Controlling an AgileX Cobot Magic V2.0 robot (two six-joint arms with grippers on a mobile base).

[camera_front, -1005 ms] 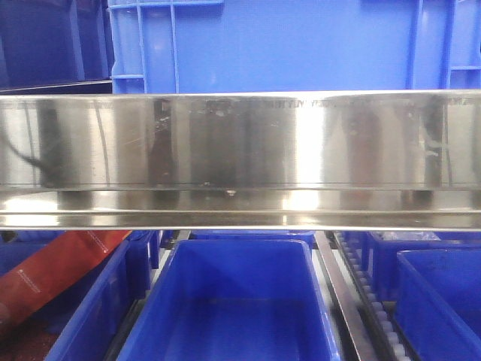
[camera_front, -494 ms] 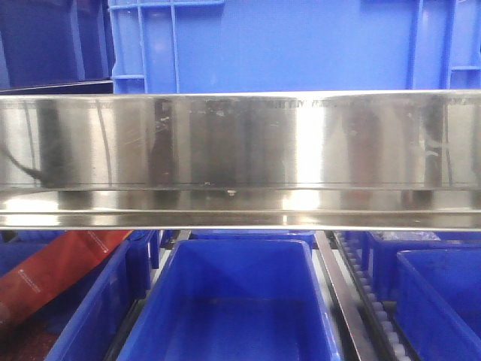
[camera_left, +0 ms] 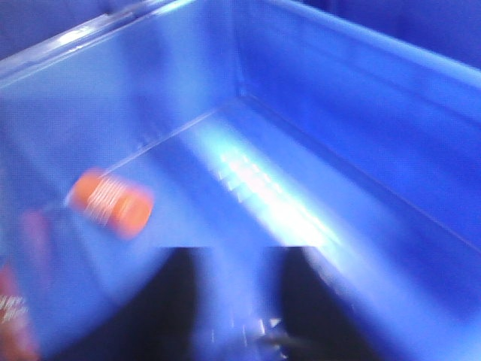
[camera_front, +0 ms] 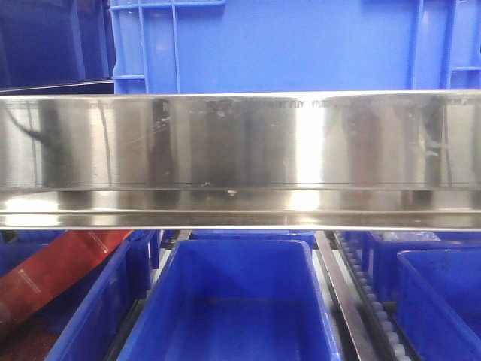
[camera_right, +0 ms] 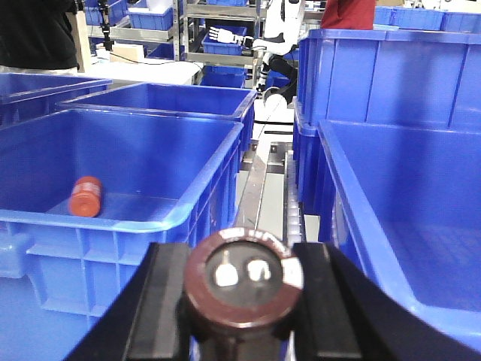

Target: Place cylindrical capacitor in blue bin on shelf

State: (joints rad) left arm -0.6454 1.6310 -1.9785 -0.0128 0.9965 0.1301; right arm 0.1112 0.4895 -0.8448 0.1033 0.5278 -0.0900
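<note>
My right gripper is shut on the cylindrical capacitor. The capacitor is a dark maroon cylinder, its end with two metal terminals facing the camera. I hold it above the gap between two blue bins, one on the left and one on the right. My left gripper is inside a blue bin, blurred, with its dark fingers apart and nothing between them. The steel shelf rail spans the front view, where no gripper shows.
An orange cylinder lies in the left bin and also shows in the left wrist view. A roller track runs between the bins. Below the rail are an open blue bin, side bins and a red package.
The bins and the rail stay put in the front view. Only the dark reflections at the rail's left end shift a little.
</note>
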